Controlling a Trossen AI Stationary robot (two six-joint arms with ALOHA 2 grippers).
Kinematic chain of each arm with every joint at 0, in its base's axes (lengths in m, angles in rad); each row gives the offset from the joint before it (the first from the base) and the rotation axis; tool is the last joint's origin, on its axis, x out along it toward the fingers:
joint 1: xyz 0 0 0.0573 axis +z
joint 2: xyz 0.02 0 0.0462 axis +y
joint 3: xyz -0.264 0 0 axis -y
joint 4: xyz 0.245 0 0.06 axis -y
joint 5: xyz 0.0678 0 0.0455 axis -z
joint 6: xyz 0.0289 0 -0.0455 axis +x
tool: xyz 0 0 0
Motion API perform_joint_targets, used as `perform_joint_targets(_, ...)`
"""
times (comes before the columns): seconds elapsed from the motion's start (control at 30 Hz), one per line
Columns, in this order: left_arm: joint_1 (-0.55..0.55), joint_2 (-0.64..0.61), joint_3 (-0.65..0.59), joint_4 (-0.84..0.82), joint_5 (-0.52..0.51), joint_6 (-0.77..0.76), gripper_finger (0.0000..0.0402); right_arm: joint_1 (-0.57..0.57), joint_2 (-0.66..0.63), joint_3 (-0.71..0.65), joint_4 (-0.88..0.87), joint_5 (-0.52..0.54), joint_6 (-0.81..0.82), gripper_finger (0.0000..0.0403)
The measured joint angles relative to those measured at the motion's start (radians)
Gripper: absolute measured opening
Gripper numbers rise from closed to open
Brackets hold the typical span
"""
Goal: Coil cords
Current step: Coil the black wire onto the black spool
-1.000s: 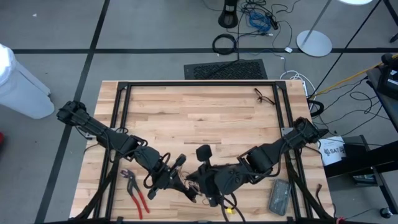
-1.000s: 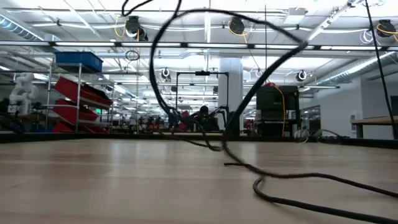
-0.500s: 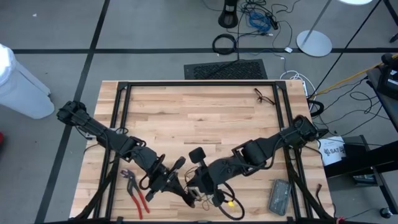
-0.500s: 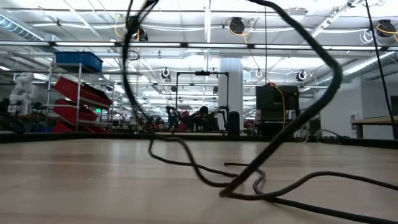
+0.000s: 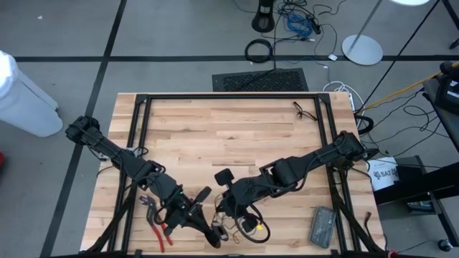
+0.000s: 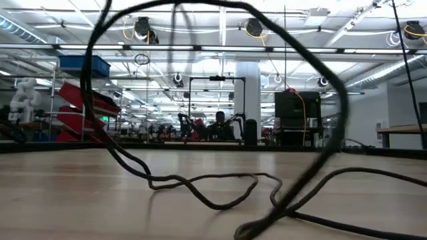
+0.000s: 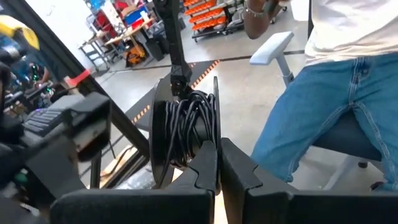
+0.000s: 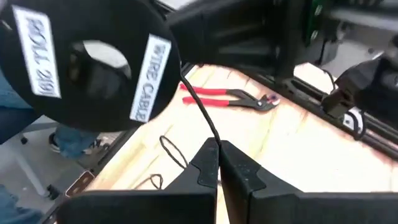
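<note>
The cord is a thin black wire wound on a small black spool (image 7: 183, 127) labelled "WIRE CABLE" (image 8: 87, 56). My left gripper (image 7: 217, 163) is shut on the spool over the table's near edge (image 5: 213, 236). A free length of cord (image 8: 200, 115) runs from the spool to my right gripper (image 8: 217, 152) (image 5: 228, 213), which is shut on it just right of the left gripper. More cord lies in slack loops on the wood (image 5: 254, 231) and arches in one big loop in the low view (image 6: 200, 190). My left gripper pinches the rim of one spool flange (image 7: 214, 134) between its two fingers, coming at it nearly level. The spool stands on edge beyond the fingertips, clear of the table. My right gripper pinches the cord (image 8: 211, 138) between its fingertips, slanting down. The cord runs fairly straight up from the fingers to the spool.
Red-handled pliers (image 5: 154, 218) lie left of the grippers near the front edge. A grey case (image 5: 321, 226) lies at the near right, and glasses (image 5: 305, 111) at the far right. A black frame (image 5: 229, 97) rims the table. A seated person (image 7: 329, 106) is beyond the near edge.
My right gripper has gone almost straight down, drawing the cord with it. My left gripper has shifted a little toward the near edge with the spool. The raised loop has widened, and more cord now lies on the wood.
</note>
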Motion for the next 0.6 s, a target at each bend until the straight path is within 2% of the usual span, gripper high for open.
perform_joint_targets(0.2, -0.002, 0.0, 0.0, 0.018, -0.001, 0.026, 0.0008, 0.0, 0.0, -0.043, 0.021, 0.001, 0.026, 0.0)
perform_joint_targets(0.6, -0.006, -0.032, 0.0, -0.001, -0.115, 0.018, 0.0008, 0.056, -0.001, -0.058, -0.044, 0.016, 0.126, 0.0)
